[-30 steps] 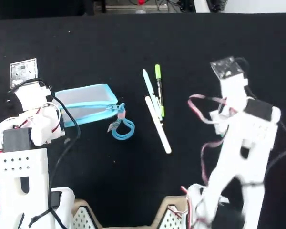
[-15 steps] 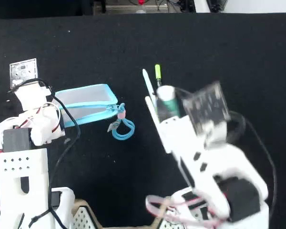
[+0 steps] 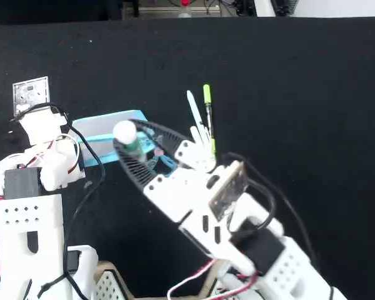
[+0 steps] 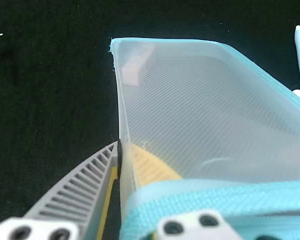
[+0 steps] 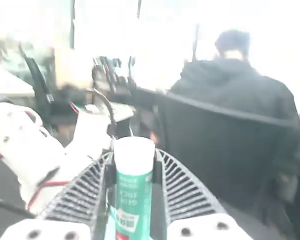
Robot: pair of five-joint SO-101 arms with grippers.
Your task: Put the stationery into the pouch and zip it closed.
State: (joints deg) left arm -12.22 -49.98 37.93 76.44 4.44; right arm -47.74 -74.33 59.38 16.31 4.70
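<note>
High view: end effector [image 3: 129, 136] holds glue stick [image 3: 132, 148] (seemingly over pouch [image 3: 102, 125]).

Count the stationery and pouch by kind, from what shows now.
pouch: 1
glue stick, in the right gripper: 1
pens: 3, green pen, pale blue pen and white pen; the arm may hide more
total: 5 seen

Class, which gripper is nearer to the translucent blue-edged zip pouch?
Left. The left gripper grips the translucent blue-edged zip pouch at one edge; the right gripper, holding a green glue stick, sits over its zip end in the high view.
</note>
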